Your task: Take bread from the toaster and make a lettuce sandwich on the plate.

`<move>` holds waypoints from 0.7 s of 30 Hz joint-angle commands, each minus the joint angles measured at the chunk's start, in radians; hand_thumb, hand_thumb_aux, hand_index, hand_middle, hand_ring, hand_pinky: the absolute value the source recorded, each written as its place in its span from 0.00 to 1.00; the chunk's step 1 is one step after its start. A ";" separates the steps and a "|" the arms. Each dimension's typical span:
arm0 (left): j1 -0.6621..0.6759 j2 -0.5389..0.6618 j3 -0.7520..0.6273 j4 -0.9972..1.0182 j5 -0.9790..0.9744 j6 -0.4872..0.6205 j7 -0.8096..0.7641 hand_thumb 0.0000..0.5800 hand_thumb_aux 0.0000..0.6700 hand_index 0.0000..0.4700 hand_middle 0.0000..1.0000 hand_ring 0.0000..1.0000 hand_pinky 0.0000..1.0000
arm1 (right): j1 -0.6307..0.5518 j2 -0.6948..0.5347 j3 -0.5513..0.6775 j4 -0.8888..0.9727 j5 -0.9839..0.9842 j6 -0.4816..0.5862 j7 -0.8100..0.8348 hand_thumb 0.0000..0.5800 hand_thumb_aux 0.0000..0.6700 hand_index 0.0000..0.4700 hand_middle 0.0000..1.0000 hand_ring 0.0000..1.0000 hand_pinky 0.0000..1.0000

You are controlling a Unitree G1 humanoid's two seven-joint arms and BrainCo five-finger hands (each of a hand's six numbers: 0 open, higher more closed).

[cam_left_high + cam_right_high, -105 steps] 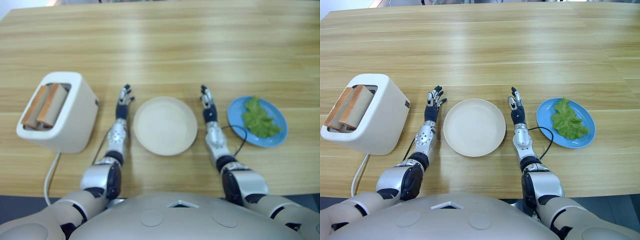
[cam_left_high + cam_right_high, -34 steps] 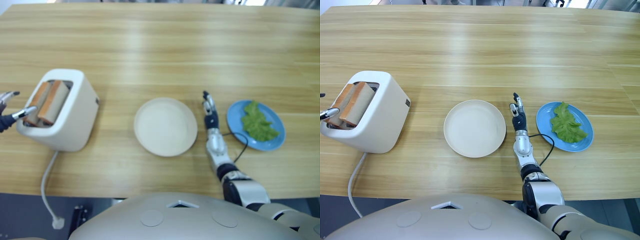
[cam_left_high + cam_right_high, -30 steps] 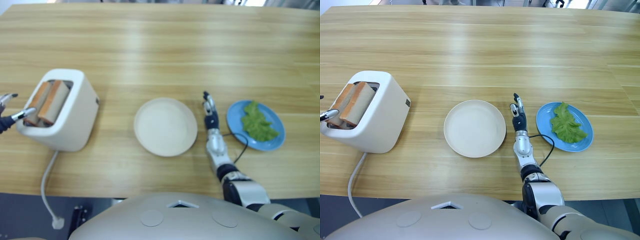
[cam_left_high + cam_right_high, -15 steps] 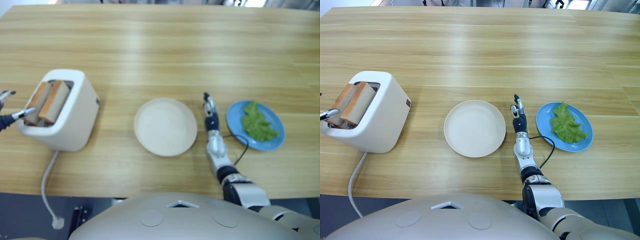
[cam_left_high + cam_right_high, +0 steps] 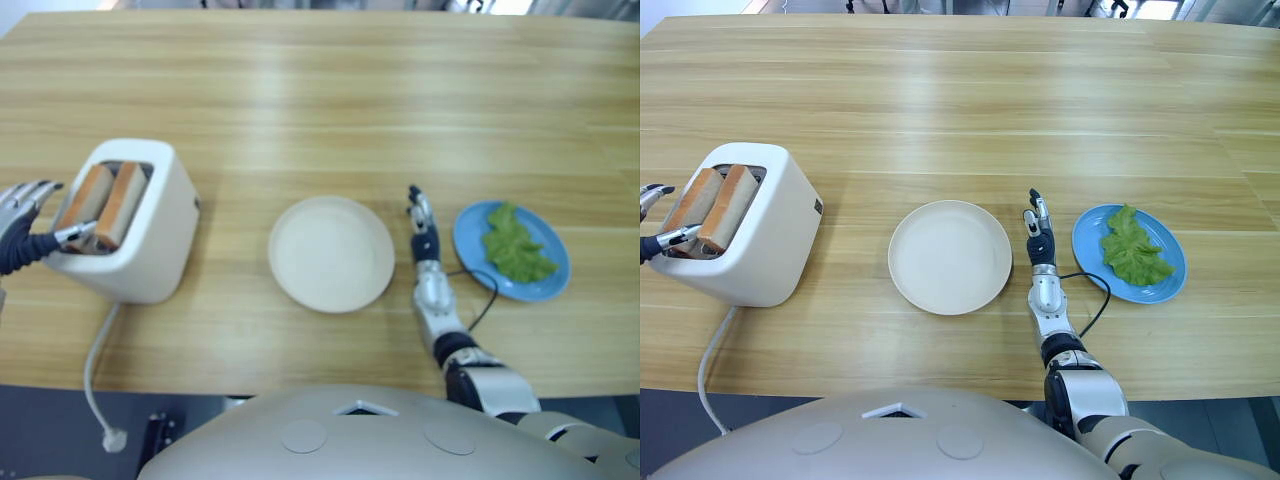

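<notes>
Nearest the table's front edge, the toaster's white cord (image 5: pixel 96 368) trails off the wood and hangs down. A thin black cable (image 5: pixel 1092 287) loops on the table by the right wrist; I can't make out where it ends.

A little further in, the right hand (image 5: pixel 1038 236) is held just above the table with straight fingers and nothing in it, between the empty cream plate (image 5: pixel 331 252) and the blue plate (image 5: pixel 1084 236). The lettuce (image 5: pixel 1130 252) lies on the blue plate.

At the left, the white toaster (image 5: pixel 140 235) stands at an angle. Both bread slices (image 5: pixel 122 204) are still upright in its slots, tops poking out and lower halves hidden inside. The left hand (image 5: pixel 18 228) is at the toaster's outer side, cut off by the picture's edge, so only part of it shows. Its fingers (image 5: pixel 32 191) are spread and not closed on anything. One tip sits at the near end of the outer slice; whether it actually touches, I can't tell.

Beyond that lies bare wooden table (image 5: pixel 960 90).

Half a second ago only a fingertip or two showed at that edge; more of the left hand has since come in toward the toaster. A few seconds back it was held just above the table beside the cream plate. The right hand has stayed put.
</notes>
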 commanded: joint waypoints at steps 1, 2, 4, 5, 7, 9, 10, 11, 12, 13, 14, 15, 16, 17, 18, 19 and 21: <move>0.010 0.011 -0.002 0.015 0.019 -0.013 -0.004 1.00 1.00 0.98 0.00 0.00 0.00 | 0.023 0.003 -0.021 0.012 0.021 0.025 0.006 0.00 0.00 0.00 0.00 0.00 0.00; 0.011 0.009 0.003 0.014 0.021 -0.013 0.001 1.00 1.00 0.98 0.00 0.00 0.00 | 0.024 0.003 -0.022 0.011 0.021 0.025 0.007 0.00 0.00 0.00 0.00 0.00 0.00; 0.007 0.005 0.015 0.010 0.018 -0.018 0.012 1.00 1.00 0.98 0.27 0.27 0.27 | 0.025 0.004 -0.025 0.009 0.021 0.026 0.009 0.00 0.00 0.00 0.00 0.00 0.00; 0.003 0.004 0.020 0.006 0.019 -0.019 0.019 1.00 1.00 0.98 0.37 0.37 0.37 | 0.026 0.004 -0.027 0.009 0.021 0.026 0.011 0.00 0.00 0.00 0.00 0.00 0.00; -0.004 0.003 0.028 0.000 0.022 -0.023 0.033 1.00 1.00 0.98 0.58 0.58 0.58 | 0.028 0.004 -0.030 0.007 0.021 0.026 0.013 0.00 0.00 0.00 0.00 0.00 0.00; -0.007 0.002 0.037 -0.007 0.023 -0.030 0.045 1.00 1.00 0.98 0.81 0.81 0.81 | 0.029 0.004 -0.032 0.006 0.022 0.027 0.014 0.00 0.00 0.00 0.00 0.00 0.00; -0.010 0.002 0.041 -0.013 0.023 -0.035 0.052 1.00 1.00 0.98 0.90 0.90 0.90 | 0.029 0.004 -0.032 0.006 0.022 0.028 0.014 0.00 0.00 0.00 0.00 0.00 0.00; -0.013 0.000 0.045 -0.022 0.023 -0.040 0.062 1.00 1.00 0.98 0.90 0.90 0.90 | 0.029 0.004 -0.032 0.005 0.022 0.029 0.014 0.00 0.00 0.00 0.00 0.00 0.00; -0.017 -0.003 0.051 -0.031 0.024 -0.047 0.073 1.00 1.00 0.98 1.00 1.00 1.00 | 0.029 0.004 -0.032 0.006 0.022 0.030 0.015 0.00 0.00 0.00 0.00 0.00 0.00; -0.020 -0.005 0.055 -0.037 0.025 -0.051 0.080 1.00 1.00 0.98 1.00 1.00 1.00 | 0.029 0.004 -0.032 0.006 0.022 0.030 0.015 0.00 0.00 0.00 0.00 0.00 0.00; -0.028 -0.008 0.062 -0.052 0.021 -0.056 0.089 1.00 1.00 0.98 1.00 1.00 1.00 | 0.029 0.004 -0.033 0.007 0.023 0.032 0.016 0.00 0.00 0.00 0.00 0.00 0.00; -0.038 -0.014 0.070 -0.069 0.015 -0.063 0.100 1.00 1.00 0.98 1.00 1.00 1.00 | 0.028 0.004 -0.034 0.008 0.024 0.035 0.017 0.00 0.00 0.00 0.00 0.00 0.00; -0.048 -0.020 0.078 -0.085 0.005 -0.070 0.108 1.00 1.00 0.98 1.00 1.00 1.00 | 0.028 0.004 -0.035 0.009 0.024 0.037 0.018 0.00 0.00 0.00 0.00 0.00 0.00; -0.059 -0.028 0.086 -0.101 -0.010 -0.076 0.112 1.00 1.00 0.98 1.00 1.00 1.00 | 0.027 0.004 -0.036 0.010 0.024 0.039 0.019 0.00 0.00 0.00 0.00 0.00 0.00; -0.073 -0.039 0.097 -0.117 -0.036 -0.079 0.114 1.00 1.00 0.98 1.00 1.00 1.00 | 0.028 0.004 -0.037 0.010 0.024 0.039 0.018 0.00 0.00 0.00 0.00 0.00 0.00; -0.091 -0.052 0.110 -0.134 -0.074 -0.082 0.111 1.00 1.00 0.98 1.00 1.00 1.00 | 0.028 0.004 -0.037 0.009 0.024 0.040 0.018 0.00 0.00 0.00 0.00 0.00 0.00; -0.130 -0.083 0.139 -0.169 -0.168 -0.069 0.091 1.00 1.00 0.98 1.00 1.00 1.00 | 0.029 0.004 -0.037 0.008 0.024 0.042 0.018 0.00 0.00 0.00 0.00 0.00 0.00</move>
